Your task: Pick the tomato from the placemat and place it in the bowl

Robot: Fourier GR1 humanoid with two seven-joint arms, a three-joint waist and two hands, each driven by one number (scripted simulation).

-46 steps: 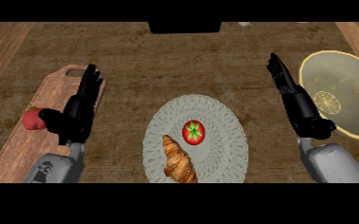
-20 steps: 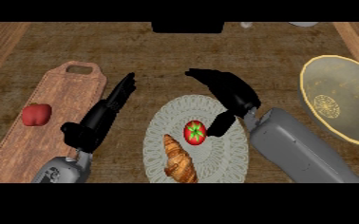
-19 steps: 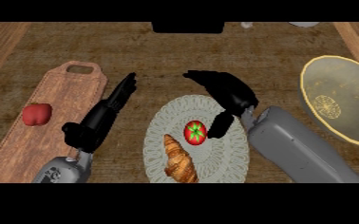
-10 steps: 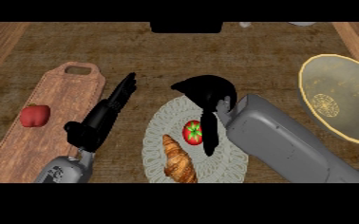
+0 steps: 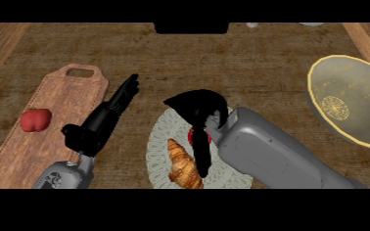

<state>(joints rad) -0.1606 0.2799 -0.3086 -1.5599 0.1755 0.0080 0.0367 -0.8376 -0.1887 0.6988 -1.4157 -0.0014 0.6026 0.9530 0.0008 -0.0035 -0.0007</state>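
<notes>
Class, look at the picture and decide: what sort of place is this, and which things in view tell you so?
Most likely a kitchen counter set for food. A wooden cutting board lies at the left, a croissant rests on a round placemat, and a yellow-rimmed bowl sits at the right on the wood-grain top.

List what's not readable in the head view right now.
- Tomato: only a red sliver shows; right hand covers the rest, so contact can't be confirmed.
- Placemat: right side hidden by the right forearm.
- Bowl: cut off by the right edge.
- Croissant: lower end cut by the bottom band.
</notes>
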